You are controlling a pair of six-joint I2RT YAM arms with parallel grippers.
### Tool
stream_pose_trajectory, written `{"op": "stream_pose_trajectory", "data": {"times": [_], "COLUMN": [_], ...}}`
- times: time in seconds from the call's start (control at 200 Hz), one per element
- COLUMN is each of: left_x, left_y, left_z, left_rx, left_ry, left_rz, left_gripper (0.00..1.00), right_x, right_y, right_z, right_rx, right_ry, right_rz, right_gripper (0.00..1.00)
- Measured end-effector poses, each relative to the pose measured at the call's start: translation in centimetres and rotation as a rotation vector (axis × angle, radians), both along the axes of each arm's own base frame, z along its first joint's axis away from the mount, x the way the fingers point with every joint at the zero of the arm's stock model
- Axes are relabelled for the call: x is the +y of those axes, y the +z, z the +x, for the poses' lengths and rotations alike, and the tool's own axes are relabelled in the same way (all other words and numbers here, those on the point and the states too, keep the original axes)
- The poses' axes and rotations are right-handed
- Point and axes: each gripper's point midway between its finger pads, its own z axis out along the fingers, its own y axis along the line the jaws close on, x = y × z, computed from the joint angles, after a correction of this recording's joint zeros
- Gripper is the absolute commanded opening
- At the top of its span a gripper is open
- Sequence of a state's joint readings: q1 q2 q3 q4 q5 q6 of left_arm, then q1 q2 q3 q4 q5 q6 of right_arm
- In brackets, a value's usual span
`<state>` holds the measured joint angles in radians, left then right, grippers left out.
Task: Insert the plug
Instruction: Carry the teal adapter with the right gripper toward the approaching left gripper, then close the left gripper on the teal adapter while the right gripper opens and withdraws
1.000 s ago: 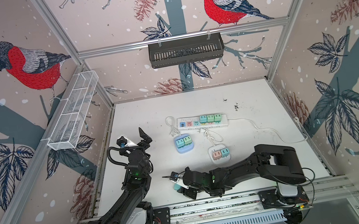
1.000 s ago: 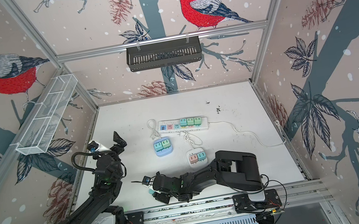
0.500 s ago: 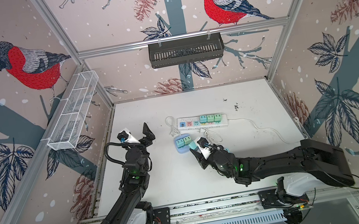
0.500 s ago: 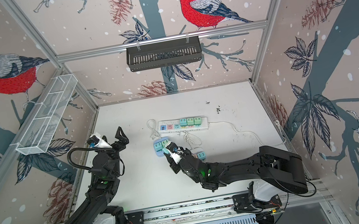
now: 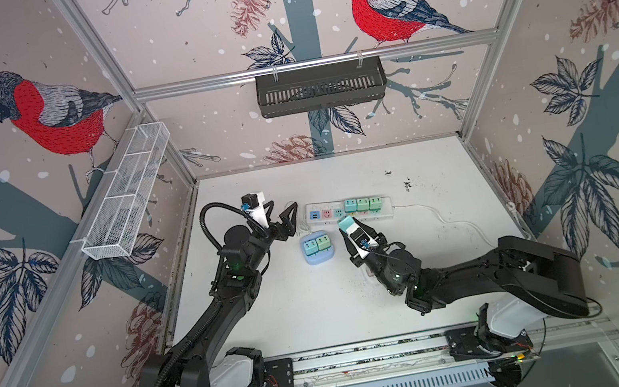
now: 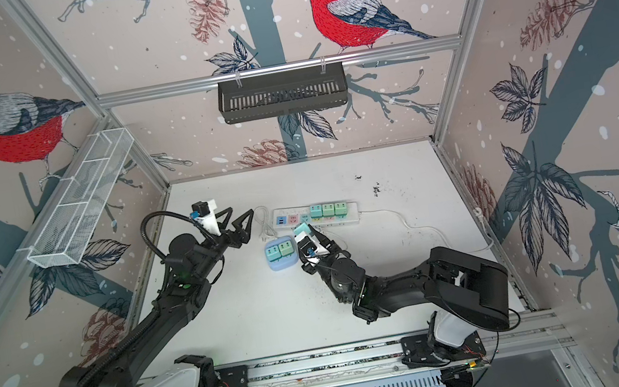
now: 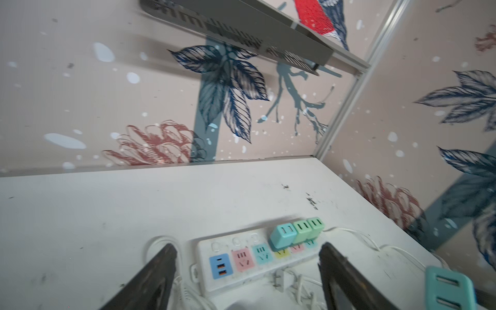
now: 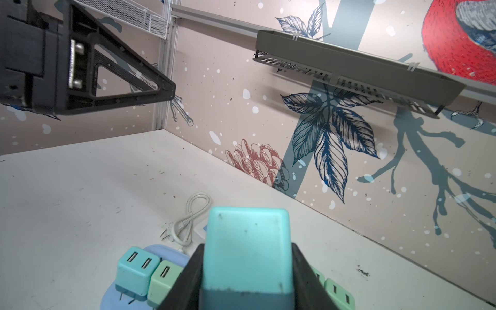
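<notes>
teal plug [image 8: 247, 241] sits clamped in your right gripper [image 5: 348, 230], near the white power strip [image 7: 204, 255]; your left gripper [image 5: 282, 211] hovers beside its end, fingers wide, empty.

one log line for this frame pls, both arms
step: pre-insert | right gripper: shut on teal plug, by power strip | left gripper: open, empty, near strip's end | plug: not in a socket

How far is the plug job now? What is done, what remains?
Done: three pastel cube plugs sit in the white power strip. In hand: the right jaws are shut on a teal cube plug, close by the strip, not inserted. Left: push it into a free socket; the pink socket and teal socket look empty. The left jaws hang open nearby.
</notes>
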<state>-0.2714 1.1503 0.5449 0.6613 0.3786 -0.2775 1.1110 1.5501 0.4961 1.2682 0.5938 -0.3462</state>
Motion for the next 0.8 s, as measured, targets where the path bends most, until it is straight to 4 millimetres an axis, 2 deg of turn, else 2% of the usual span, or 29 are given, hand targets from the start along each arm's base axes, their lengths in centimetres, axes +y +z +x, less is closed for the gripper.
{"op": "stream_pose_trajectory", "data": {"times": [0.14, 0.3, 0.555, 0.801], "left_x": [-4.4, -7.6, -9.6, -10.6], "left_y": [0.3, 0.5, 0.5, 0.0], "left_z": [-2.2, -4.9, -7.3, -8.0], "left_rx": [-0.016, -0.036, -0.052, -0.041], "left_ry": [-0.233, -0.45, -0.617, -0.694], "left_rz": [0.029, 0.043, 0.061, 0.076], "left_gripper": [0.8, 0.79, 0.76, 0.67], "right_x": [0.0, 0.3, 0.9, 2.0], "right_y": [0.3, 0.5, 1.4, 1.6], "right_z": [0.3, 0.1, -0.3, -0.3], "right_rx": [-0.057, -0.096, -0.142, -0.166], "right_ry": [-0.006, 0.013, 0.046, 0.074], "right_rz": [-0.027, -0.042, -0.04, -0.053], "right_gripper": [0.03, 0.03, 0.02, 0.03]}}
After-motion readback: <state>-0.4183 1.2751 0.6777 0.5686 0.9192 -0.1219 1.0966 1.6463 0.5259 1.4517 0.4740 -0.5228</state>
